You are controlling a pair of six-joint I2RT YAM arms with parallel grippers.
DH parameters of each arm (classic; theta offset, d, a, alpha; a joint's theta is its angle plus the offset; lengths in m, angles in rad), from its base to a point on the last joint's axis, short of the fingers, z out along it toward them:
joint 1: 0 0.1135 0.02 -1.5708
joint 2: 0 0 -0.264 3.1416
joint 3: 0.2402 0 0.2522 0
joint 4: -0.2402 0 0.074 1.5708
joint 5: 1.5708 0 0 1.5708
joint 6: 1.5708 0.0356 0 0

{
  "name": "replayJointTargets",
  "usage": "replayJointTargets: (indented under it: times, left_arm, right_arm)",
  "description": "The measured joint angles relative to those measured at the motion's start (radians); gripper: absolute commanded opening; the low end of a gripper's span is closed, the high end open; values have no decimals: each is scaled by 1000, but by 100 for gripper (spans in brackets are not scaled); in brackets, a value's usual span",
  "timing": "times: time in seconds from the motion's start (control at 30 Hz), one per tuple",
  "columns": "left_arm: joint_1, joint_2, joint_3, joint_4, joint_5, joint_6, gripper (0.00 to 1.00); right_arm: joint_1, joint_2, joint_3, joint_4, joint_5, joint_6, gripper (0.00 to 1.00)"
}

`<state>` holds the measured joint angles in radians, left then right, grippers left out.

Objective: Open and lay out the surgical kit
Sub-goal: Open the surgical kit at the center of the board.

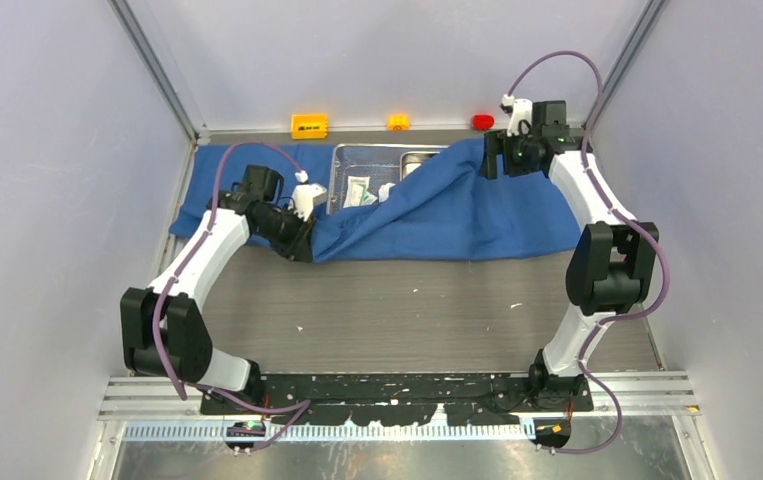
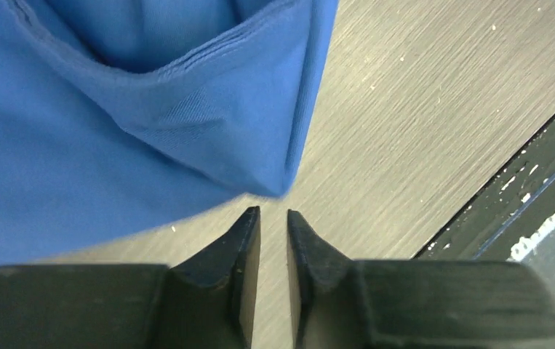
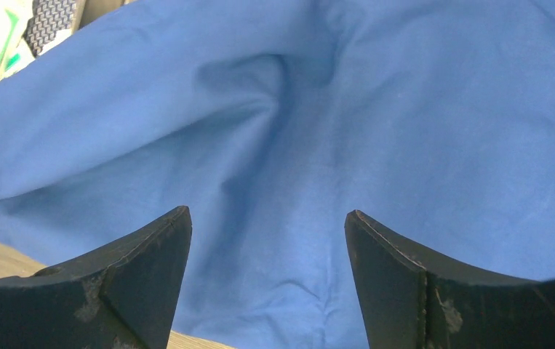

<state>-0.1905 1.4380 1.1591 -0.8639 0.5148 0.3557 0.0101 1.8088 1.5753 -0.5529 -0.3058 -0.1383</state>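
Note:
The surgical kit's blue cloth wrap (image 1: 457, 205) lies at the back of the table, pulled partly off the steel mesh tray (image 1: 340, 160). White-green packets (image 1: 360, 190) and a smaller steel pan (image 1: 417, 160) show in the uncovered part. My left gripper (image 1: 309, 245) sits at a folded corner on the cloth's front edge. In the left wrist view the left gripper (image 2: 273, 211) has its jaws a narrow gap apart with only table between them, and the cloth corner (image 2: 260, 145) lies just past the tips. My right gripper (image 3: 267, 212) hangs wide open over the cloth (image 3: 369, 131), holding nothing.
An orange block (image 1: 309, 125), a yellow block (image 1: 398, 122) and a red block (image 1: 482, 122) stand along the back wall. Grey walls close in both sides. The black base rail (image 2: 521, 196) runs along the table's near edge.

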Motion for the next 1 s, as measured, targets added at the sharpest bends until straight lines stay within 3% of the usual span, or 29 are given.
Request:
replayJointTargets:
  times: [0.17,0.3,0.4,0.53,0.77,1.0]
  left_arm:
    - [0,-2,5,-69,-51,73,65]
    - [0,0,79,-93,-58,110,83]
    - [-4,14,173,-92,-40,158,90]
    - [-40,84,300,-99,-32,255,92]
    - [-157,340,500,-208,-18,441,91]
    - [-204,546,602,-274,-56,509,74]
  right_arm:
    - [51,0,0,5,-7,-15,82]
    - [69,5,0,6,-12,-18,82]
    - [68,9,0,4,-12,-20,82]
    - [66,10,-1,-4,-11,-28,82]
    - [66,-13,-72,-2,-5,-40,82]
    - [66,-109,-162,-10,10,-41,82]
